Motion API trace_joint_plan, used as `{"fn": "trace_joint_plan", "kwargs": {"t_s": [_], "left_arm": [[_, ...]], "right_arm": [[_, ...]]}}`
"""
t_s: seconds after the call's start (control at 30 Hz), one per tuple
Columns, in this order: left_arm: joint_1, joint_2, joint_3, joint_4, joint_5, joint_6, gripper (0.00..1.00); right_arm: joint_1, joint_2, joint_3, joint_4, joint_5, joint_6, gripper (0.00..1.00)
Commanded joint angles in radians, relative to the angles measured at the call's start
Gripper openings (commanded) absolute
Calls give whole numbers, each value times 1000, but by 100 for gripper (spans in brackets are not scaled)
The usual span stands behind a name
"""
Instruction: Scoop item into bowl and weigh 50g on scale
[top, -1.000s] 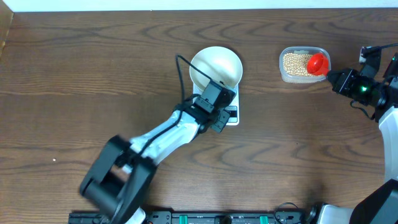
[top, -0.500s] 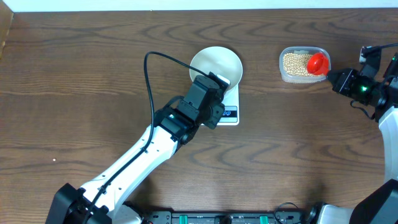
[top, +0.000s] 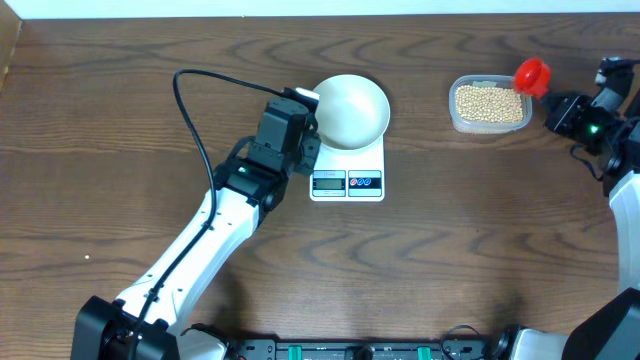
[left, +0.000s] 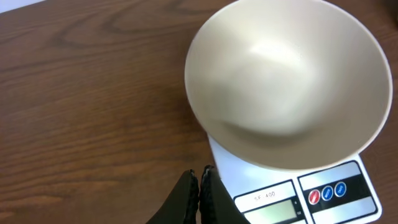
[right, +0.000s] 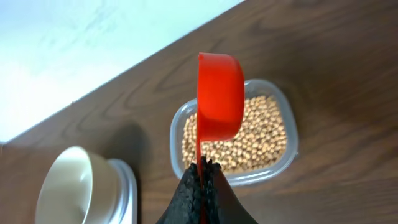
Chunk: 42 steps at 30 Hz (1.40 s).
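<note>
Between the bowl and the clear tub you have a broad strip of bare table, open from far edge to near edge. The bowl's mouth is uncovered from above. Its left side is crowded. The left gripper, fingers pressed together, sits just beside the rim, the arm slants off toward your near-left corner, and a black cable loops out beyond it. The red scoop, pinched in the right gripper, hangs by the tub's far-right corner, leaving most of the beans uncovered. How high it clears the tub's rim is hard to judge.
</note>
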Motion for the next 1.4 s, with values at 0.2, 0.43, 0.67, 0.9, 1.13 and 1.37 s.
{"fn": "trace_joint_plan", "kwargs": {"t_s": [0.2, 0.43, 0.67, 0.9, 1.13, 1.37], "left_arm": [[0, 4, 0, -35, 200, 3, 7], [-60, 56, -3, -102, 216, 3, 7], [-187, 126, -3, -98, 220, 4, 7], [-242, 224, -3, -81, 180, 3, 7], [-239, 286, -3, 5, 88, 24, 7], [-239, 335, -3, 70, 87, 52, 7]], "right_arm": [[-1, -12, 22, -70, 54, 60, 1], [0, -12, 22, -95, 56, 40, 1], [0, -12, 22, -105, 52, 14, 1], [-1, -12, 22, -158, 53, -57, 1], [0, -12, 22, -179, 53, -79, 1], [-1, -12, 22, -179, 56, -80, 1]]}}
